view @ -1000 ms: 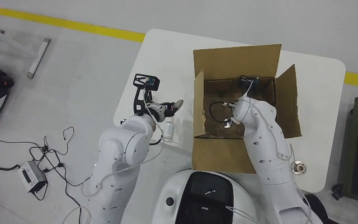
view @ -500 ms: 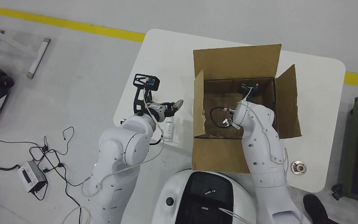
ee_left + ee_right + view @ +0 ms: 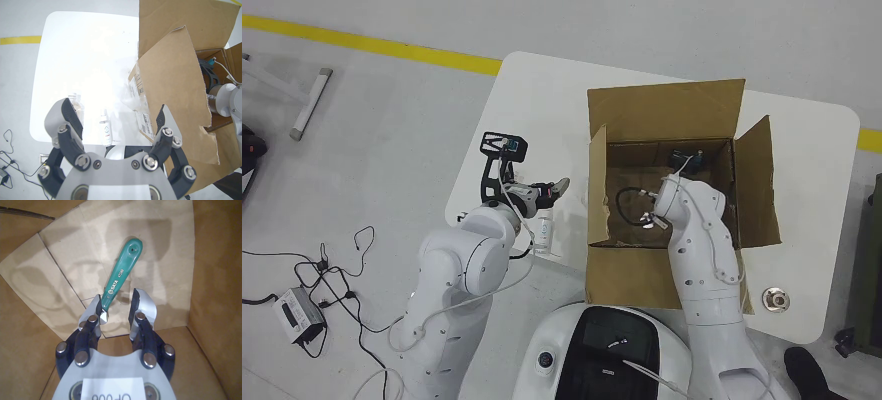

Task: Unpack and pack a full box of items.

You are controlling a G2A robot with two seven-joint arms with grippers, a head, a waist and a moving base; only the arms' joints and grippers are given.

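While the left arm (image 3: 467, 265) held its place, I watched the right arm (image 3: 697, 240) swing its elbow in toward the body over the last second, with its wrist staying deep in the brown cardboard box (image 3: 662, 110). I read that as lining up for a pick, with nothing lifted yet. The right pincer (image 3: 117, 298) stood open, low over the box floor, where the green-handled wrench (image 3: 121, 270) lay flat, its metal neck right by one pad. The left pincer (image 3: 115, 109) hung open above the white counter (image 3: 542, 110). Below it lay two clear plastic bottles (image 3: 78, 106), a small white spray bottle (image 3: 105, 130) and a clear plastic bag (image 3: 135, 100) just beside the box.
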